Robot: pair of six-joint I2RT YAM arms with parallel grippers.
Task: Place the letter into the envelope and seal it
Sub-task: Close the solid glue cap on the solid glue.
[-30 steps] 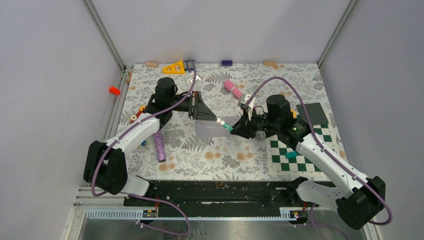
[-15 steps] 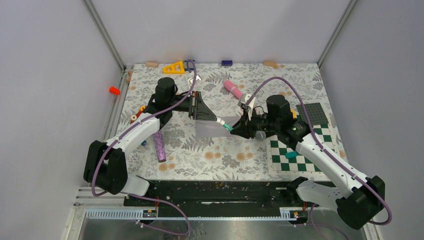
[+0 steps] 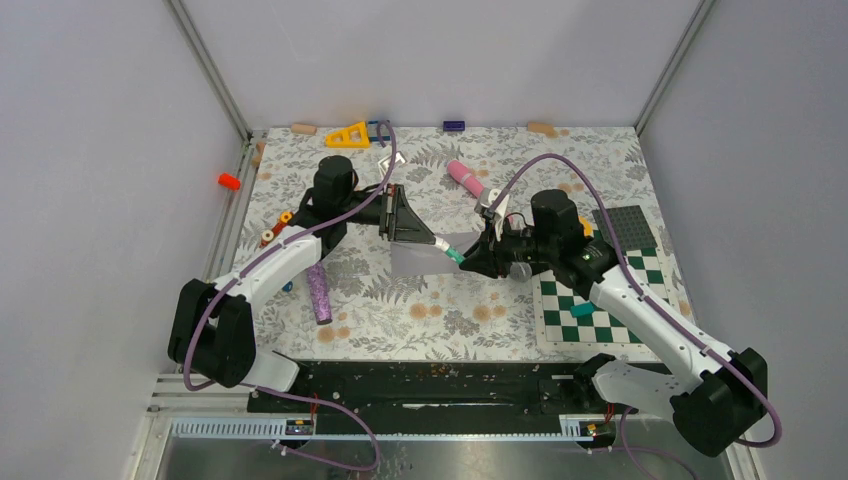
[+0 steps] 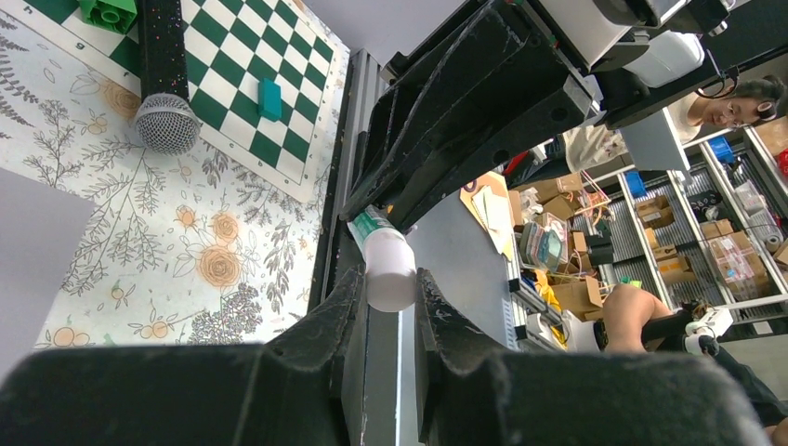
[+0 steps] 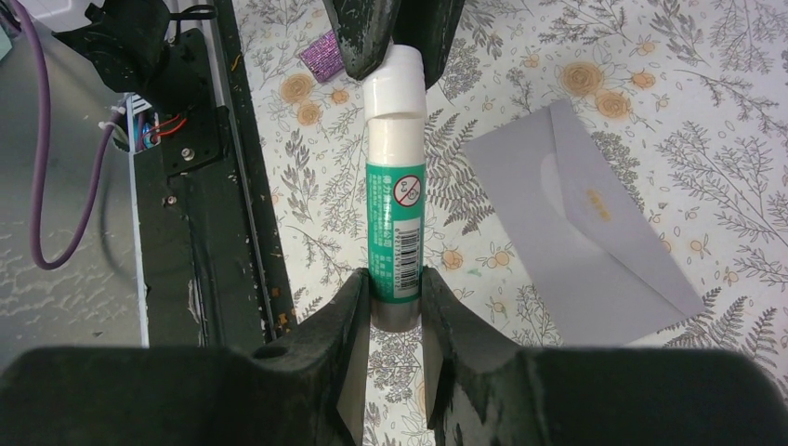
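Both arms reach inward from their bases & meet tip-to-tip mid-workspace: the left arm (image 3: 265, 265) angles up & to the right w/ its wrist rolled sideways, the right arm (image 3: 640, 305) angles up & to the left w/ its wrist approx level. The left gripper (image 4: 388, 283) has its jaws closed narrow on the white cap end of a glue stick (image 5: 395, 214). The right gripper (image 5: 397, 302) clamps the green body's far end, so the 2 face ea. other along one line.
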